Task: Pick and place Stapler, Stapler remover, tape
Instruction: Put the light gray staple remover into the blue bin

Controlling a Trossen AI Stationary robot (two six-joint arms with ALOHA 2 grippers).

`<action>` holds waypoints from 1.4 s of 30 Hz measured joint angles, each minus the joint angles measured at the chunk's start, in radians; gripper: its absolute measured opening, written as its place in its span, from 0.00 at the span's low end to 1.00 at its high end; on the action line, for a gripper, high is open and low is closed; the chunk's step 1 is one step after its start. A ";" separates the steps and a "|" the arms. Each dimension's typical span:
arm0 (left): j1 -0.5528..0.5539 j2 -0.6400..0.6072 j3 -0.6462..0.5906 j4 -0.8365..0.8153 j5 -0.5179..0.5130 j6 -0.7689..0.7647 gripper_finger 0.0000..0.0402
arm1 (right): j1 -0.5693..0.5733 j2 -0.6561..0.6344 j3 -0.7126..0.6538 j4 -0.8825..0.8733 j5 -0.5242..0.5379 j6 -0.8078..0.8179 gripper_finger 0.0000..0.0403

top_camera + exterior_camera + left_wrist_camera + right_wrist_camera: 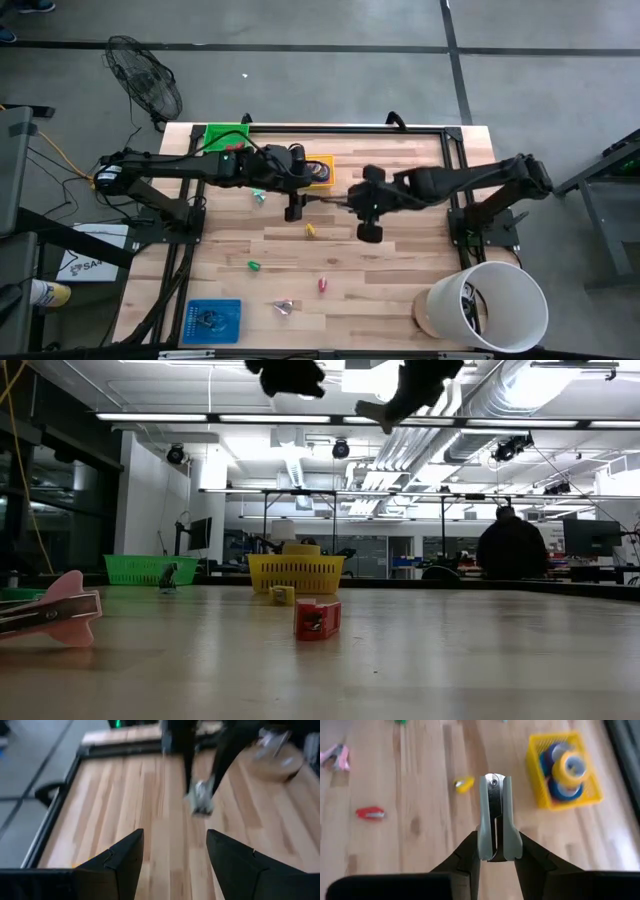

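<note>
My right gripper is over the middle of the table, shut on a pale grey stapler with a metal top strip. My left gripper hangs open above bare wood just in front of the yellow basket, touching nothing. The yellow basket holds blue and yellow-orange tape rolls. A pink stapler remover lies on its side near the table's near edge. My right gripper pinches the stapler between its two fingers, one pad on each long side at the stapler's rear end. The fingers point down at the table and lie along the stapler, which sticks out past the fingertips. It is lifted clear of the wood.
A yellow piece, a green piece and a red piece lie loose on the wood. A green basket sits at the far left, a blue tray at the near left, a white bucket at the near right.
</note>
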 joint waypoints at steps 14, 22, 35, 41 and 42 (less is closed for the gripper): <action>0.000 0.000 0.000 0.097 0.009 0.041 0.52 | -0.115 -0.012 0.009 0.136 -0.116 -0.211 0.21; 0.000 0.000 0.000 0.113 0.008 0.038 0.52 | -0.140 -0.021 0.023 0.252 -0.128 -0.265 0.21; 0.000 0.000 0.000 0.134 0.002 0.011 0.52 | -0.140 -0.061 0.023 0.296 -0.144 -0.299 0.21; 0.000 0.000 0.000 0.155 0.003 -0.011 0.50 | -0.140 -0.072 0.023 0.292 -0.151 -0.309 0.21; 0.000 0.000 0.000 0.166 0.003 -0.011 0.49 | -0.140 -0.072 0.023 0.291 -0.152 -0.309 0.21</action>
